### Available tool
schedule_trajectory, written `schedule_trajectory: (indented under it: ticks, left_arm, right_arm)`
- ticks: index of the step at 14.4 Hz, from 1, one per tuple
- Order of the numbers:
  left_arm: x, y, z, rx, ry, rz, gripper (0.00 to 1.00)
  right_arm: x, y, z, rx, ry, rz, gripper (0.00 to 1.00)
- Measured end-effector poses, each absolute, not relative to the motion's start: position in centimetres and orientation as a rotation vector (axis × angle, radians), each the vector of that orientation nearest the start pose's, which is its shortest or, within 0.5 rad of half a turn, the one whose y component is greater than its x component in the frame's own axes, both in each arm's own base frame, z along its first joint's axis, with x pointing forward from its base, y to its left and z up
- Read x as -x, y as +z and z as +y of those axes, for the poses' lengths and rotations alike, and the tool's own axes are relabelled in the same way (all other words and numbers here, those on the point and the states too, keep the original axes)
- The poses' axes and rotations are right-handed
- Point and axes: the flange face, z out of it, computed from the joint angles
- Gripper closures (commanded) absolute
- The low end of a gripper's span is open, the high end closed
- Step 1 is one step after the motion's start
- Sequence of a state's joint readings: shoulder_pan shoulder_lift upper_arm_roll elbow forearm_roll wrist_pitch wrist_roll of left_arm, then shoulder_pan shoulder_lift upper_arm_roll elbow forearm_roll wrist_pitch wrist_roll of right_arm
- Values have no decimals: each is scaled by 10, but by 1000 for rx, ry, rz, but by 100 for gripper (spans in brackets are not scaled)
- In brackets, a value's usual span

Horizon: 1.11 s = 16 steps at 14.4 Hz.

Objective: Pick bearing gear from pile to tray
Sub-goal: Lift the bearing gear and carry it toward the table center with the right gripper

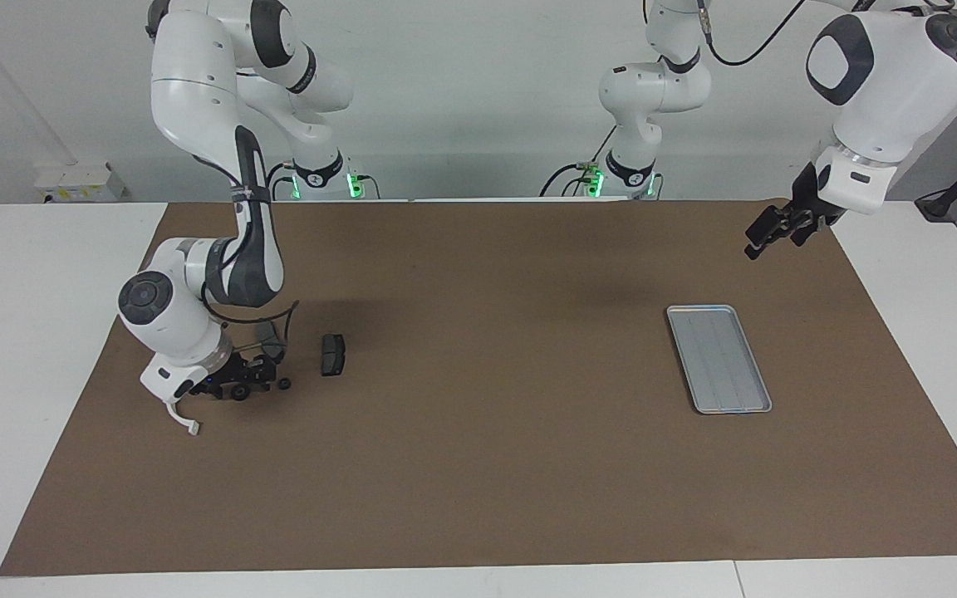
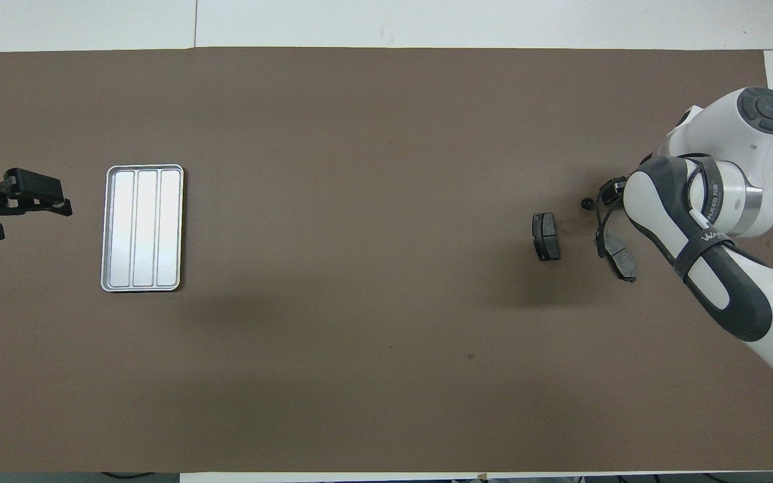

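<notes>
Overhead, the right arm (image 2: 708, 221) hides the right gripper (image 1: 242, 384) and covers 1 brake pad's (image 2: 618, 258) edge; whether the gripper grips anything is unclear.

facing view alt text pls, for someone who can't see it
The right end effector is down among the pile of small dark parts on a brown mat. The left end effector waits raised, and the silver tray lies empty.

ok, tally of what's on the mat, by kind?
Dark grey brake pads: 2
Small black round pieces: 2
White curved arc: 1
Silver tray: 1
Total: 6
</notes>
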<state>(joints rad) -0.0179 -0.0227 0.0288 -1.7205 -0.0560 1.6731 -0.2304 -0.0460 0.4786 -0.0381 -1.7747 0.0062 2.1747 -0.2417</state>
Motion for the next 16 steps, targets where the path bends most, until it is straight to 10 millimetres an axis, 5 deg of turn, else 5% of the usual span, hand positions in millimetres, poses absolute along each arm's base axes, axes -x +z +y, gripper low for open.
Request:
schedule_trajectory:
  ticks: [7,12,14,16]
  left_arm:
    - [-552,575,1,3170,50,-395,0]
    - [-552,575,1,3170,49,-395,0]
    - [-552,575,1,3170,49,-394,0]
    - [-552,575,0,3170,49,-392,0]
  right_arm:
    - [-646,288,-54,3133,114,-244,86]
    - [-647,292,-50,3131,113,-255,88]
    - [-651,315,-43,3126,140,-247,88]
    - [-658,362,-25,3117,122,-253,88]
